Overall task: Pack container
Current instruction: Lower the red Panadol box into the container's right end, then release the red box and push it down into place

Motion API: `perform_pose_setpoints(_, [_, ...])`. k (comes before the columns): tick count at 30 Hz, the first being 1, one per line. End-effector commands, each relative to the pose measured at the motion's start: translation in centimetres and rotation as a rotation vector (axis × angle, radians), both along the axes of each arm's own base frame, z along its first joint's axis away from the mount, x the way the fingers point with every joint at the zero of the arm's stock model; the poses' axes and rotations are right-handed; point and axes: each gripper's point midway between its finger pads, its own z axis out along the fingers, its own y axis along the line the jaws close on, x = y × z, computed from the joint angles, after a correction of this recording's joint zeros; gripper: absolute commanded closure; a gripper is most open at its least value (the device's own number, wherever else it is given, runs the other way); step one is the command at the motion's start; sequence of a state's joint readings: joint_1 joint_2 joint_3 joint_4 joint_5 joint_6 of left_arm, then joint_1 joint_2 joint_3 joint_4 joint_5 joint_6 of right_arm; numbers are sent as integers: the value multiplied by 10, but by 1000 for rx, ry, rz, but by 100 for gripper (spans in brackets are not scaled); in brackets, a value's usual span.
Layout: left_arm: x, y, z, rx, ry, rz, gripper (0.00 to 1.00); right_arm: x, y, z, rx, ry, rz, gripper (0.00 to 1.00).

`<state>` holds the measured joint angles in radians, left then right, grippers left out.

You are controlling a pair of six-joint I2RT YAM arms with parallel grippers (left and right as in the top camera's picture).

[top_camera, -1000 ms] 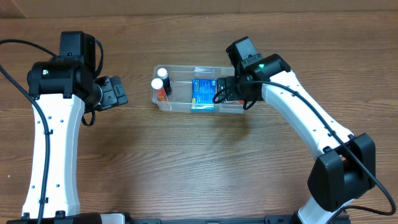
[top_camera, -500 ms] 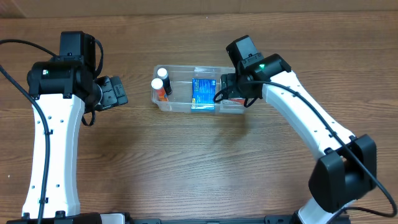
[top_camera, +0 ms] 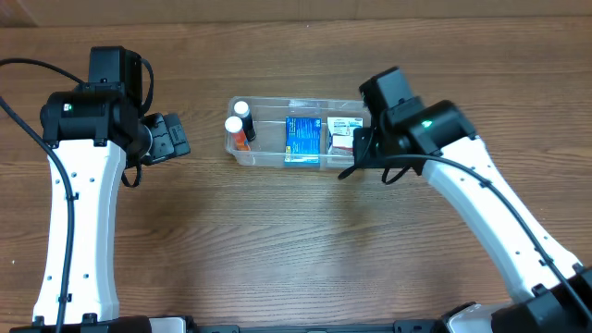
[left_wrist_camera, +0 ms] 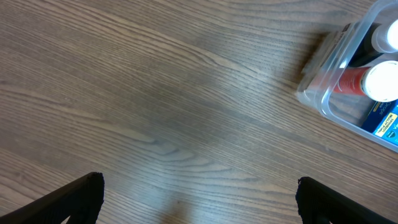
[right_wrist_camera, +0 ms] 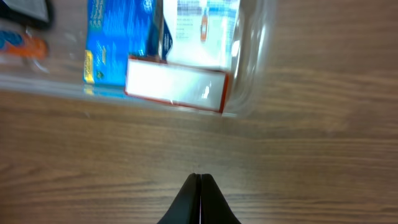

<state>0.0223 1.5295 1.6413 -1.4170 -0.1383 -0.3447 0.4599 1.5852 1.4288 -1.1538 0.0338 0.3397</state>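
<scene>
The clear container (top_camera: 277,101) lies at the middle back of the table. It holds two white-capped bottles (top_camera: 238,125) at its left end, a blue box (top_camera: 302,139) in the middle and a white and red box (top_camera: 343,134) at its right end. My right gripper (top_camera: 356,159) is shut on nothing, just outside the container's near right corner (right_wrist_camera: 255,68); in the right wrist view its tips (right_wrist_camera: 199,177) meet over bare wood below the white and red box (right_wrist_camera: 177,90). My left gripper (top_camera: 171,137) stands open and empty, left of the container (left_wrist_camera: 323,68).
Bare wooden tabletop (top_camera: 296,240) spreads all round the container. In the left wrist view a red bottle with a white cap (left_wrist_camera: 379,81) shows through the container's corner. The blue box (right_wrist_camera: 112,43) fills the upper left of the right wrist view.
My right gripper has pulled out of the container toward the front right and shut. The white and red box now lies uncovered in the container's right end. The left arm has not moved.
</scene>
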Motion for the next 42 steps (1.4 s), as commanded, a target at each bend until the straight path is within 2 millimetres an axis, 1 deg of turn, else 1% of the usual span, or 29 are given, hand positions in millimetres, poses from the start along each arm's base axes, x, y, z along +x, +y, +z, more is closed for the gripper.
perform_pose_setpoints(1, [-1,0,4,-6,-13,-5,0,-6,7,-26,21,39,26,96])
perform_pose_setpoints(3, [-1,0,4,-6,-14,-5,0,-2,9,-34,15,30,51,96])
perform_pose_setpoints(8, [-1,0,4,-5,-13,-4,0,3,12,-46,10,44,51,96])
perform_pose_setpoints(11, [-1,0,4,-5,-13,-4,0,10,15,-59,0,53,49,96])
perform_pose_setpoints(13, [-1,0,4,-5,-15,-4,0,28,16,-61,-12,-9,37,96])
perform_pose_setpoints(14, [0,0,4,-6,-17,-5,0,42,16,-60,-24,-66,24,96])
perform_pose_setpoints(15, [0,0,4,-5,-17,-5,0,51,17,-57,-23,-105,17,96])
perform_pose_setpoints(16, [-1,0,4,-5,-16,-5,0,55,19,-54,-13,-125,17,96])
perform_pose_setpoints(18, [-2,0,4,-5,-11,-5,0,60,22,-52,-3,-143,16,96])
perform_pose_setpoints(21, [-2,0,3,-6,-9,-5,0,60,22,-52,-3,-147,15,96])
perform_pose_setpoints(24, [-2,0,4,-6,-10,-5,0,62,14,-51,-39,-159,-2,96])
perform_pose_setpoints(25, [-2,0,4,-6,-10,-5,0,64,10,-48,-56,-171,-11,96])
perform_pose_setpoints(26, [-2,0,3,-5,-9,-5,0,64,6,-43,-73,-185,-20,96])
perform_pose_setpoints(28, [-2,0,3,-5,-9,-5,0,69,-8,-22,-117,-241,-77,96])
perform_pose_setpoints(29, [-2,0,4,-5,-10,-5,0,72,-19,-2,-115,-291,-143,96])
perform_pose_setpoints(30, [-2,0,4,-5,-10,-5,0,74,-24,10,-103,-317,-165,95])
perform_pose_setpoints(32, [-2,0,4,-5,-11,-5,0,75,-34,22,-88,-340,-193,92])
perform_pose_setpoints(33, [-1,0,4,-5,-14,-5,0,75,-40,23,-89,-337,-206,89])
perform_pose_setpoints(34, [-1,0,4,-5,-16,-4,0,73,-46,20,-91,-319,-216,88])
perform_pose_setpoints(36, [0,0,4,-5,-18,-5,0,71,-48,13,-73,-279,-206,87])
perform_pose_setpoints(37, [0,0,4,-5,-20,-5,0,71,-44,10,-52,-260,-170,87])
perform_pose_setpoints(38, [1,0,4,-5,-22,-5,0,72,-32,6,-6,-244,-64,88])
perform_pose_setpoints(39, [1,0,4,-5,-24,-5,0,73,-23,4,31,-236,7,89])
perform_pose_setpoints(41, [1,0,4,-5,-24,-5,0,76,-16,-3,52,-226,47,96])
perform_pose_setpoints(42, [1,0,4,-5,-23,-5,0,78,-16,-10,44,-214,55,96])
